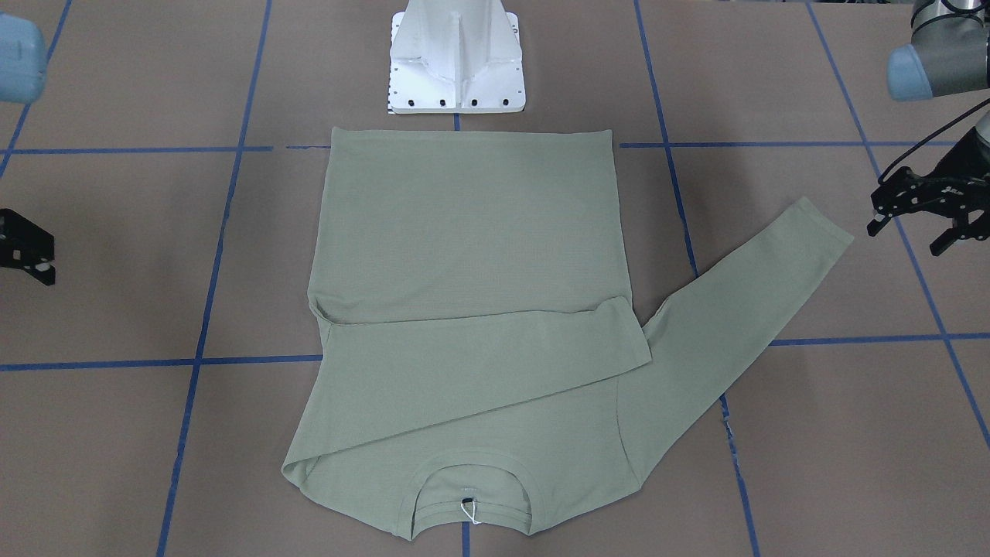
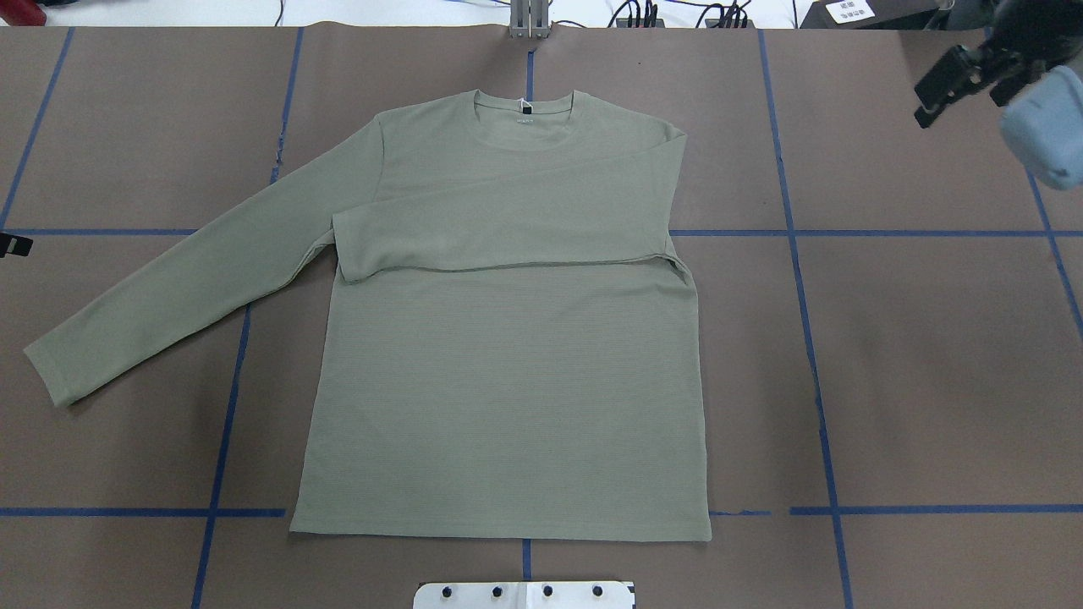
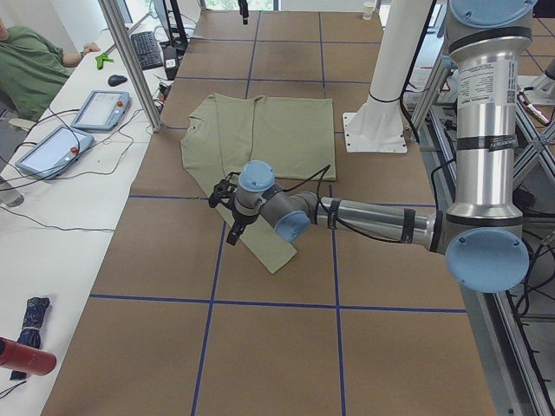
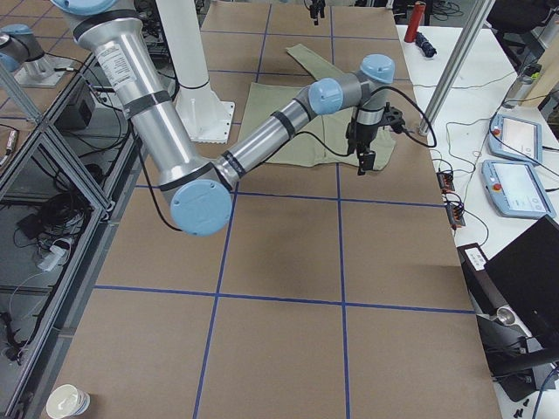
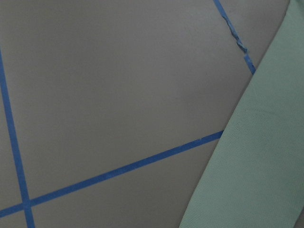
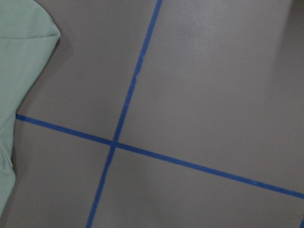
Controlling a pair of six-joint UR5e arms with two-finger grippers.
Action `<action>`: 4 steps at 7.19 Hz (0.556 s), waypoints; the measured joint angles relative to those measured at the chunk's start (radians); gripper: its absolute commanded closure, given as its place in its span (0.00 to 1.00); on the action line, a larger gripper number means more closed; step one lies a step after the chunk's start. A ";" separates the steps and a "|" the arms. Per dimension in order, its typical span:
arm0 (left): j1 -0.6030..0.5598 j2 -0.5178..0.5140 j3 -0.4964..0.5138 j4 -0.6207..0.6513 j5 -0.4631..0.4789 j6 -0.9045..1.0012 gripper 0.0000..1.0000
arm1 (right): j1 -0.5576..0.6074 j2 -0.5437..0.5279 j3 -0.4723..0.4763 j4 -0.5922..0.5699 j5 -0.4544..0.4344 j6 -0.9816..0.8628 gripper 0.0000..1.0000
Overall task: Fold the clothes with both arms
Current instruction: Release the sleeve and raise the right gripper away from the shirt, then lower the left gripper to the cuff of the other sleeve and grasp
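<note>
Brown paper covers the table (image 1: 116, 433), squared off with blue tape lines (image 1: 203, 325), and the white pedestal (image 1: 456, 70) stands at the top centre of the front-facing view. The sage-green shirt (image 1: 472, 232) lies flat in the middle of the frame, hem towards the pedestal and collar (image 1: 472, 472) at the bottom edge, with the white tag loop (image 1: 468, 510) at the neck. One sleeve (image 1: 495, 348) is folded across the chest. The other sleeve (image 1: 742, 309) runs out straight towards the right of the frame.

Just past that sleeve's cuff, at the right edge, hangs the left gripper (image 1: 905, 240), fingers spread, holding nothing and clear of the cloth. The right gripper (image 2: 964, 85) sits in the upper right corner of the overhead view, well away from the shirt. Its two black fingers look parted and empty.
</note>
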State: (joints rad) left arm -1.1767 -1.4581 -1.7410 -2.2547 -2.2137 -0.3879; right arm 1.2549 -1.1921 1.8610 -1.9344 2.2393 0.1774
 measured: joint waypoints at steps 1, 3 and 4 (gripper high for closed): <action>0.058 0.051 -0.016 -0.057 0.052 -0.028 0.00 | 0.031 -0.088 0.052 0.004 0.012 -0.009 0.00; 0.203 0.129 -0.030 -0.115 0.144 -0.057 0.00 | 0.062 -0.188 0.086 0.033 0.041 -0.016 0.00; 0.261 0.151 -0.030 -0.125 0.173 -0.060 0.00 | 0.068 -0.202 0.090 0.039 0.046 -0.016 0.00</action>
State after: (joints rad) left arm -0.9154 -1.3072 -1.7709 -2.3795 -2.0409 -0.4475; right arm 1.3231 -1.3937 1.9506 -1.8950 2.2854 0.1614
